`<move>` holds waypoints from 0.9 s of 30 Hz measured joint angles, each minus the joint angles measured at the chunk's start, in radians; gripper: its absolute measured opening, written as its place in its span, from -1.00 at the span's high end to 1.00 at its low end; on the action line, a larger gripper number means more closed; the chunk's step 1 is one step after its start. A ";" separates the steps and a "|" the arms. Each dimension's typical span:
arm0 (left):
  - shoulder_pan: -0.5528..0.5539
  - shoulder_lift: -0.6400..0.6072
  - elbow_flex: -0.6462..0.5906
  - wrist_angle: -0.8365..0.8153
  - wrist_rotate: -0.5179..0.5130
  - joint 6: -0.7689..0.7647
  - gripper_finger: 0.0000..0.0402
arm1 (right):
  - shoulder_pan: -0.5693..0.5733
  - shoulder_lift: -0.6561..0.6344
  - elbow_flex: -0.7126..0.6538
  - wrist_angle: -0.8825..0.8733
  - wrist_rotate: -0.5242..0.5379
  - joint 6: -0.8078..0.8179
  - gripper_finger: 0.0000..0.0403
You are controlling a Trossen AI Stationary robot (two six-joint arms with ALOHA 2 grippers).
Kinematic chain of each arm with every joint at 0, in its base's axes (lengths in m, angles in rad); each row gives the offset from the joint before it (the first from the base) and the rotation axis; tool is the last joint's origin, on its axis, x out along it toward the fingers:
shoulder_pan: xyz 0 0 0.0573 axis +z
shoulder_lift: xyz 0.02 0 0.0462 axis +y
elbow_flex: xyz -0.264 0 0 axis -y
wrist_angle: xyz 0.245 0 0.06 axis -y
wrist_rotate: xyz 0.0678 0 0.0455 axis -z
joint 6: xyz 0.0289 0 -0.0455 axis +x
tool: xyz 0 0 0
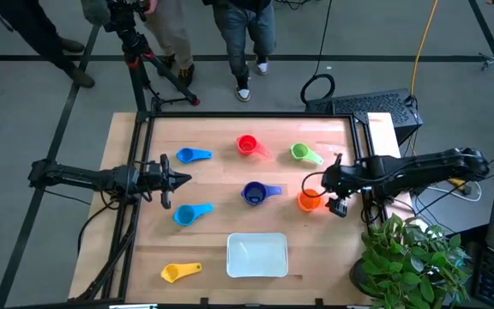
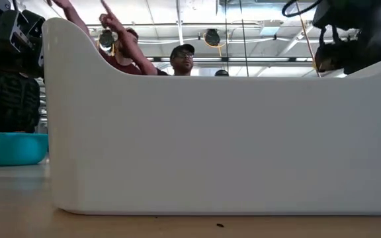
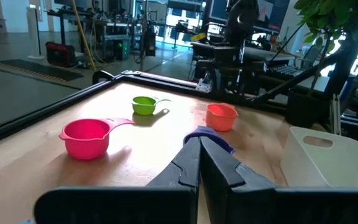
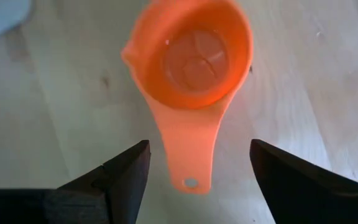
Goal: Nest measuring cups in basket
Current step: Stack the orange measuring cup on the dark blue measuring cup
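Observation:
Seven measuring cups sit upright on their bases on the table: light blue [image 1: 193,155], red [image 1: 247,144], green [image 1: 305,154], dark blue [image 1: 257,193], orange [image 1: 309,201], a second light blue [image 1: 191,213] and yellow [image 1: 180,271]. The white basket [image 1: 257,255] lies near the table's near edge. My right gripper [image 1: 322,190] is open above the orange cup [image 4: 194,53]. Its fingers stand apart on either side of the cup's handle [image 4: 188,149] without touching it. My left gripper [image 1: 174,180] is shut and hovers between the two light blue cups, holding nothing.
In the low view the basket's wall [image 2: 210,145] fills most of the picture, with a light blue cup [image 2: 12,147] beside it. A potted plant [image 1: 410,257] stands off the table's right near corner. People and a tripod [image 1: 140,51] are beyond the far edge.

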 joint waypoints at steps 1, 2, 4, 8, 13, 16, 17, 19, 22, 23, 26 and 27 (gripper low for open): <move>0.000 0.000 0.000 -0.001 0.000 -0.001 0.94 | 0.007 0.019 0.000 0.002 0.002 0.000 -0.31; 0.000 0.000 0.000 -0.005 0.000 -0.004 0.94 | 0.014 0.037 0.000 0.005 0.002 0.000 -0.31; 0.000 0.000 0.000 -0.016 -0.001 -0.007 0.94 | 0.027 0.065 0.000 0.015 0.002 0.000 -0.31; 0.000 0.000 0.000 -0.036 -0.001 -0.011 0.94 | 0.047 0.095 0.000 0.018 0.005 0.018 -0.31; 0.000 0.000 0.000 -0.052 -0.001 -0.018 0.94 | 0.056 0.109 0.000 0.024 0.025 0.056 -0.31; 0.000 0.000 0.000 -0.052 -0.001 -0.018 0.94 | 0.056 0.119 0.000 0.024 0.049 0.074 -0.31; 0.000 0.000 0.000 -0.051 -0.001 -0.018 0.94 | 0.056 0.123 0.000 0.024 0.060 0.078 -0.31; 0.000 0.000 0.000 -0.051 -0.001 -0.018 0.94 | 0.056 0.132 0.000 0.031 0.063 0.078 -0.31; 0.000 0.000 0.000 -0.051 -0.001 -0.018 0.94 | 0.056 0.148 0.000 0.053 0.063 0.079 -0.31; 0.000 0.000 0.000 -0.052 0.000 -0.018 0.94 | 0.056 0.154 0.000 0.060 0.062 0.079 -0.31; 0.000 0.000 0.000 -0.051 0.000 -0.019 0.94 | 0.056 0.172 0.000 0.070 0.060 0.078 -0.31; 0.000 0.000 0.000 -0.052 -0.001 -0.019 0.94 | 0.056 0.177 0.000 0.072 0.059 0.078 -0.31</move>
